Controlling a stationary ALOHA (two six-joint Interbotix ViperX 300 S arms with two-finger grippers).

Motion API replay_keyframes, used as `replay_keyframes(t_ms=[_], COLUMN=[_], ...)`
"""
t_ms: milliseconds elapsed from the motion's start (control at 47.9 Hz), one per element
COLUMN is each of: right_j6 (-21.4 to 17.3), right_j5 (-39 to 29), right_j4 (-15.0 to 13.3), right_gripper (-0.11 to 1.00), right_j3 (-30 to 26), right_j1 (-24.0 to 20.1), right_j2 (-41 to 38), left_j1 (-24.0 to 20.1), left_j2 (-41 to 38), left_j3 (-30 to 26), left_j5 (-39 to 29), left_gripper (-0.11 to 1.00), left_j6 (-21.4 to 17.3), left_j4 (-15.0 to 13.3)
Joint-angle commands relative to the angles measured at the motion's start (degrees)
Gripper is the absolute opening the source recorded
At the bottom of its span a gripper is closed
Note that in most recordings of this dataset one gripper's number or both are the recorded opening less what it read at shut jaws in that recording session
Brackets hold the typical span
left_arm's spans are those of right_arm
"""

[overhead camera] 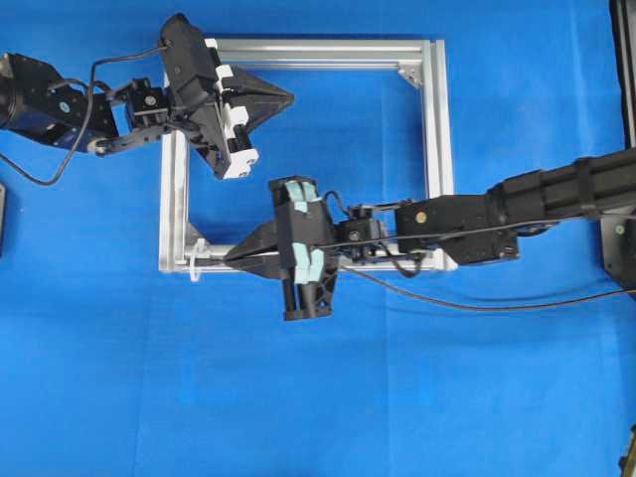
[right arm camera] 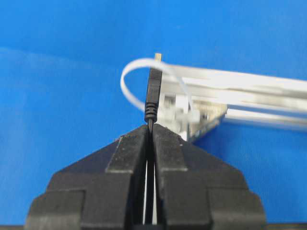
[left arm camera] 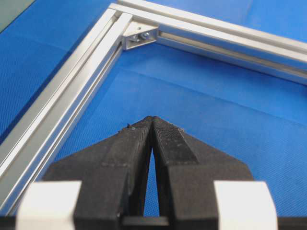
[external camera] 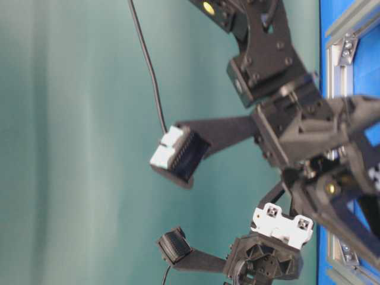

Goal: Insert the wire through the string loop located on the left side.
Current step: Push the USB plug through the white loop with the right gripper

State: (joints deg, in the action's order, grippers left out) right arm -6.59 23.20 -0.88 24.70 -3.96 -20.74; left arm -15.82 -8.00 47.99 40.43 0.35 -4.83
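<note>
The right end effector (right arm camera: 150, 128) is pinching the wire (right arm camera: 152, 93) tight, with the little plug sticking straight out in front of its tips. In the right wrist view the plug tip is sitting right at the string loop (right arm camera: 130, 91), a thin whitish band curling up from the corner of the silver frame (right arm camera: 249, 93). I cannot tell for sure if the tip is already inside the loop or just in front of it.

From above, the right end effector (overhead camera: 231, 256) is pointing at the frame's lower left corner (overhead camera: 195, 264), where the loop is.

To do this step well, the plug should be going slowly and straight, aimed at the middle of the opening. The loop looks soft, so a bump may be pushing it aside.

The left end effector (left arm camera: 152, 120) is squeezed together and holding nothing, hanging over the blue counter (left arm camera: 216, 110) inside the frame, well apart from the loop.
</note>
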Motion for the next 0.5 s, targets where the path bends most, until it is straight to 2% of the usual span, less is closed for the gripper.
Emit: replay_keyframes(t_ms=[0,188,480], right_j6=[0.18,0.18,0.18], right_j5=[0.00,-1.32,-1.49], right_j4=[0.00,0.00,0.00], right_gripper=[0.00,0.00,0.00], right_j3=[-2.64,-5.36,-6.33], right_j1=[0.18,0.18,0.18], right_j2=[0.26,-1.58,-2.20], left_j1=[0.00,0.00,0.00], left_j2=[1.93,2.02,2.02], left_j3=[-0.53,-0.53,-0.53], left_j5=[0.35,0.35,0.35], left_gripper=[0.00,0.00,0.00], left_j6=[0.00,0.00,0.00], left_j4=[0.18,0.18,0.18])
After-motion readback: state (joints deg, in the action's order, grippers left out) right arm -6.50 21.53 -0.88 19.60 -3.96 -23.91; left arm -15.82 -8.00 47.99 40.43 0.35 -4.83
